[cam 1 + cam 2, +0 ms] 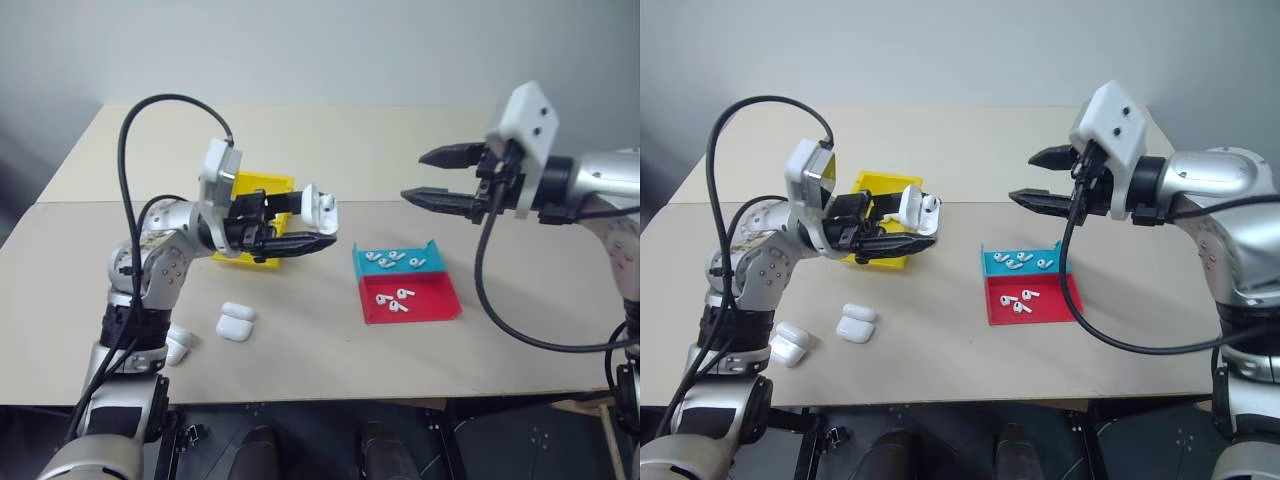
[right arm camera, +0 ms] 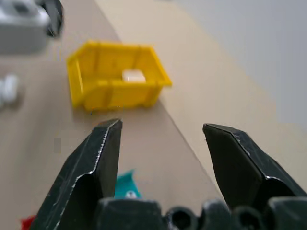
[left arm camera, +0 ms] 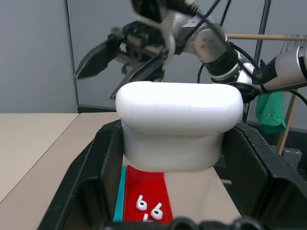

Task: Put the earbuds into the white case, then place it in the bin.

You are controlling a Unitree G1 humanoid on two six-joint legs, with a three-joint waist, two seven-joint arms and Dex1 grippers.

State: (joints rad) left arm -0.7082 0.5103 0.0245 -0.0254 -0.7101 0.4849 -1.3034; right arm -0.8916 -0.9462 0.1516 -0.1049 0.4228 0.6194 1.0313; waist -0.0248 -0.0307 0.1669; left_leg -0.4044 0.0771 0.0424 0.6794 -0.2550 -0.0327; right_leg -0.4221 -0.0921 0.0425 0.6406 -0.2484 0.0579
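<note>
My left gripper (image 1: 318, 232) is shut on the white case (image 1: 320, 208), held up above the table just right of the yellow bin (image 1: 255, 185); its lid looks hinged open. In the left wrist view the case (image 3: 180, 124) sits between the black fingers (image 3: 86, 182). My right gripper (image 1: 414, 176) hangs open and empty in the air to the right, pointing at the case with a gap between them. Below it, several earbuds (image 1: 390, 260) lie in a blue tray (image 1: 432, 250) and several more in a red tray (image 1: 440, 305).
Two spare white cases (image 1: 235, 322) (image 1: 175, 345) lie on the table near its front left. Another white case (image 2: 133, 75) rests inside the bin (image 2: 115, 91). The tan table (image 1: 330, 140) stretches open behind the bin and trays.
</note>
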